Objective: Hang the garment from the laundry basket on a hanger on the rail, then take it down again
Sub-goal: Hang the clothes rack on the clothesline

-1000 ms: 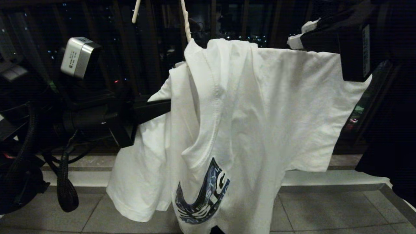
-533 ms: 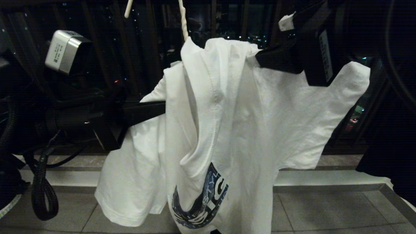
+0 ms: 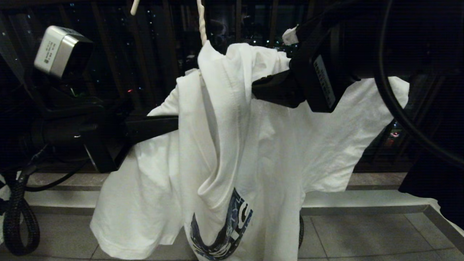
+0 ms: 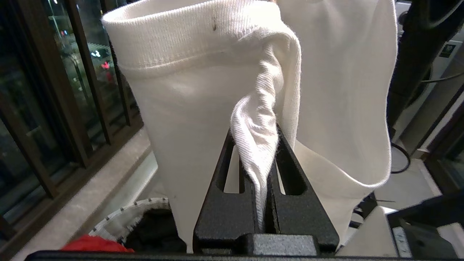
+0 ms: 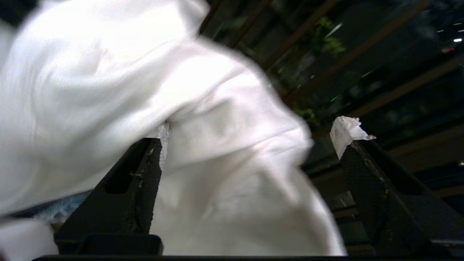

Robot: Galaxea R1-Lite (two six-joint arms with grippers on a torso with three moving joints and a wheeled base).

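The garment [image 3: 261, 145], a white T-shirt with a dark blue print, hangs bunched from the twisted neck of the off-white hanger [image 3: 200, 21]. My left gripper [image 3: 174, 125] reaches in from the left and is shut on a fold of the shirt's ribbed cloth [image 4: 258, 152]. My right gripper [image 3: 271, 61] is at the shirt's top right with its fingers wide apart. In the right wrist view the cloth [image 5: 224, 174] lies loose between the right gripper's [image 5: 250, 134] taped fingertips, ungripped. The laundry basket's pale woven rim [image 4: 123, 217] shows below the left gripper. The rail is out of view.
Dark balcony railing bars [image 3: 170, 43] stand close behind the shirt, with a low pale ledge [image 3: 362, 199] and grey floor tiles [image 3: 362, 235] beneath. Something red [image 4: 94, 245] lies in the basket. My right arm's black body and cable [image 3: 398, 72] fill the upper right.
My right gripper opened, let go of the shirt's right shoulder and moved left toward the collar. The freed sleeve sagged. The left gripper kept its hold and drifted slightly left.
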